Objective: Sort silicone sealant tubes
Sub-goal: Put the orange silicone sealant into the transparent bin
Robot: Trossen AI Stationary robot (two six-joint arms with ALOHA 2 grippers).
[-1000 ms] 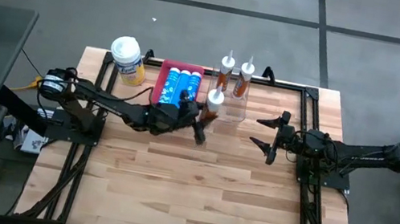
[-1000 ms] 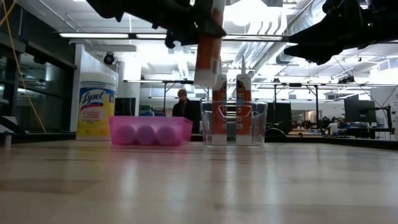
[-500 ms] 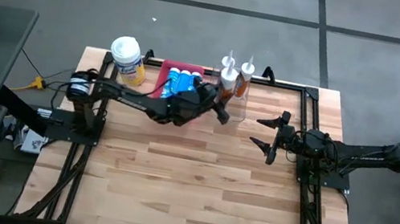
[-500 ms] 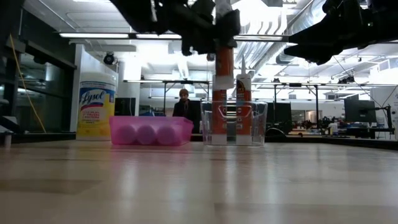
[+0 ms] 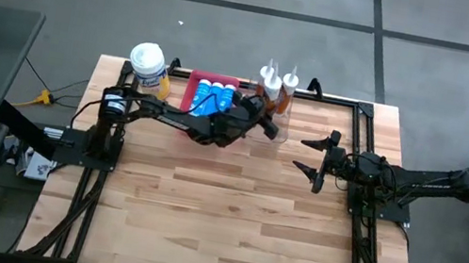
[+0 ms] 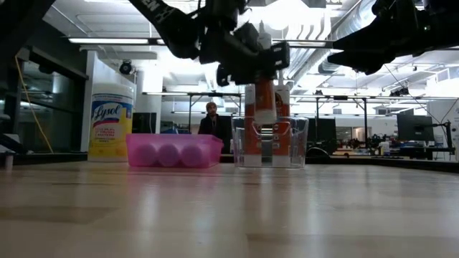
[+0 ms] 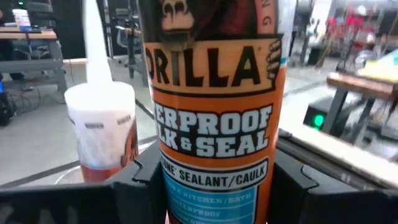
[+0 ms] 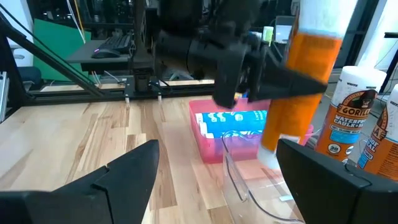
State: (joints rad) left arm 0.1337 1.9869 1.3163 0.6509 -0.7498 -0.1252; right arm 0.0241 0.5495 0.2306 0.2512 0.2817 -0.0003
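My left gripper point(image 5: 258, 122) is shut on an orange sealant tube point(image 6: 265, 104) with a white nozzle, held upright over the clear bin point(image 6: 270, 154) at the table's far middle. Two more orange tubes point(image 5: 289, 87) stand in that bin; one shows in the left wrist view point(image 7: 99, 134). Three blue tubes point(image 5: 211, 97) lie in the pink bin point(image 5: 192, 86) to its left. My right gripper point(image 5: 305, 157) is open and empty, to the right of the clear bin. My left gripper pinches the orange tube's body point(image 7: 214, 186) between its two fingers point(image 7: 142, 180), about mid-height. The fingers come level from the table's left and lie across the tube. The tube stands upright, lifted, with its lower end point(image 6: 266, 119) at the clear bin's rim.
A yellow wipes jar with a white lid point(image 5: 148, 67) stands at the far left, beside the pink bin. A person point(image 6: 211, 118) shows in the room beyond the table. The near half of the wooden table point(image 5: 228, 226) is bare.
My left gripper has carried the orange tube toward the table's far edge and to the right, from beside the clear bin to above it, then down. The tube stays upright and its lower end now reaches the bin's rim.
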